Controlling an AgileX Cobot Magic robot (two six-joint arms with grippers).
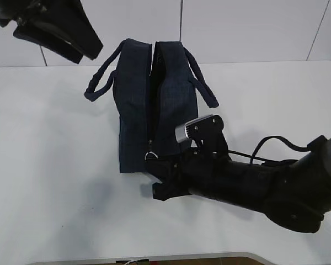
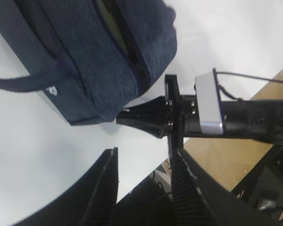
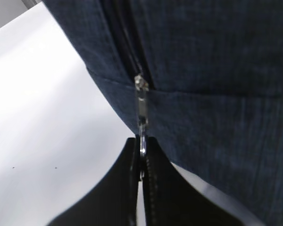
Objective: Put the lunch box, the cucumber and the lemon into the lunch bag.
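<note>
- Nearest me, the right gripper (image 1: pixel 161 172) lies low over the white surface (image 1: pixel 55 165), its fingers pinched together on the silver ring pull (image 3: pixel 142 143) at the near end of the lunch bag (image 1: pixel 149 105); the wrist view shows the metal tab running straight down between the pads.
- That pull looks thin, hard and slick, so I judge the hold is best kept deep on the ring, tugging in line with the zipper track (image 3: pixel 127 42).
- The lunch bag stands just beyond, upright in the middle of the surface; its navy fabric looks soft and light, likely to slide or buckle if pulled without a counter-hold.
- Its top seam gapes part-way, something pale green showing inside in the left wrist view; whether the opening is wide enough I cannot tell.
- The strap handles (image 1: pixel 99 83) flop outward on both sides and could snag an arm.
- The lunch box, cucumber and lemon are not visible on the surface.
- The left gripper (image 1: pixel 71 38) hangs raised to the left of the bag, fingers spread and empty, with free room left of the bag.
</note>
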